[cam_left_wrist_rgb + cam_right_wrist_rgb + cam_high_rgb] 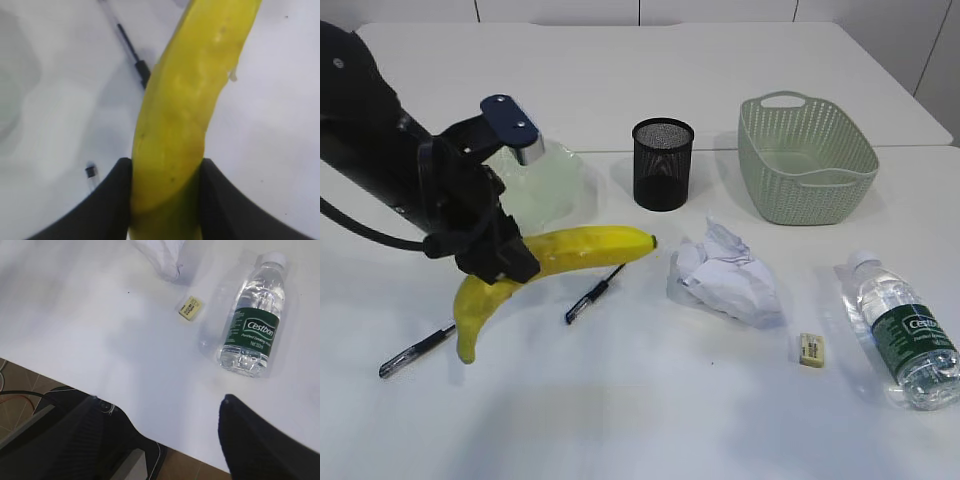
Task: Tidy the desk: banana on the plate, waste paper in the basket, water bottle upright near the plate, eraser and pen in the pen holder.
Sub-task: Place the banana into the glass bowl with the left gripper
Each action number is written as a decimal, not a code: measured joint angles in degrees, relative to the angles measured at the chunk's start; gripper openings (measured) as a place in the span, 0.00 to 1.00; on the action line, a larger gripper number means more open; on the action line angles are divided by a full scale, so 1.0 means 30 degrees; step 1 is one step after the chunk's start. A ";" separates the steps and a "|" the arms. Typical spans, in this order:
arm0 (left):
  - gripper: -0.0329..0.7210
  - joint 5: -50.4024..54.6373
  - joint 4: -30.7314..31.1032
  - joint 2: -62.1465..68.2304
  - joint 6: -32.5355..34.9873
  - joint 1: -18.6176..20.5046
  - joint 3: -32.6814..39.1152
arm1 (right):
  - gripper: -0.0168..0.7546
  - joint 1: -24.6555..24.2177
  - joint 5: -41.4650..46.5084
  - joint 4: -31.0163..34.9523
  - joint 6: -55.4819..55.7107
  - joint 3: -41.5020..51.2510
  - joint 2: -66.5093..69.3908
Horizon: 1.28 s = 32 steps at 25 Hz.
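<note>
Left arm holding the banana above the white bench.

We see the left fingers (pixel 115 200) pinching the banana (pixel 560 262) near its middle, the fruit lifted just in front of the pale green plate (pixel 545 185). Two pens (pixel 595 295) lie on the bench (pixel 620 400) below it, one to the left (pixel 417 351). We note the black mesh pen holder (pixel 662 163) and the green basket (pixel 807 157) standing behind, the crumpled paper (pixel 725 280) in the middle, and the eraser (pixel 810 348) beside the water bottle (pixel 905 330), which lies on its side. The right fingers (pixel 255 440) stand spread apart, empty, over the bench's near edge.
</note>
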 joint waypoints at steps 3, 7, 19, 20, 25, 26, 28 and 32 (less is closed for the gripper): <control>0.39 -0.0322 0.0000 -0.0043 -0.0826 0.0838 0.0000 | 0.72 0.0000 0.0000 0.0000 0.0000 0.0000 0.0000; 0.39 -0.1257 0.0000 -0.0043 -0.1575 0.1569 0.0000 | 0.72 0.0000 0.0000 0.0000 0.0000 0.0000 0.0000; 0.39 -0.2830 0.0000 -0.0005 -0.3072 0.2846 -0.0843 | 0.72 0.0000 0.0000 0.0071 0.0000 0.0000 0.0000; 0.39 -0.2830 0.0000 0.0133 -0.3259 0.2917 -0.1275 | 0.72 0.0000 0.0000 0.0108 0.0000 0.0000 0.0000; 0.39 -0.2523 0.0000 0.1378 -0.4096 0.3533 -0.3151 | 0.72 0.0000 0.0000 0.0108 0.0035 0.0000 0.0000; 0.39 -0.2436 0.0000 0.1627 -0.4331 0.3704 -0.3428 | 0.72 0.0000 0.0000 0.0108 0.0060 0.0000 0.0000; 0.39 -0.2070 0.0000 0.2197 -0.4563 0.3957 -0.3961 | 0.72 0.0000 0.0000 0.0143 0.0060 0.0000 0.0000; 0.39 -0.1253 0.0377 0.3247 -0.5091 0.4236 -0.5177 | 0.72 0.0000 0.0000 0.0143 0.0060 0.0000 0.0000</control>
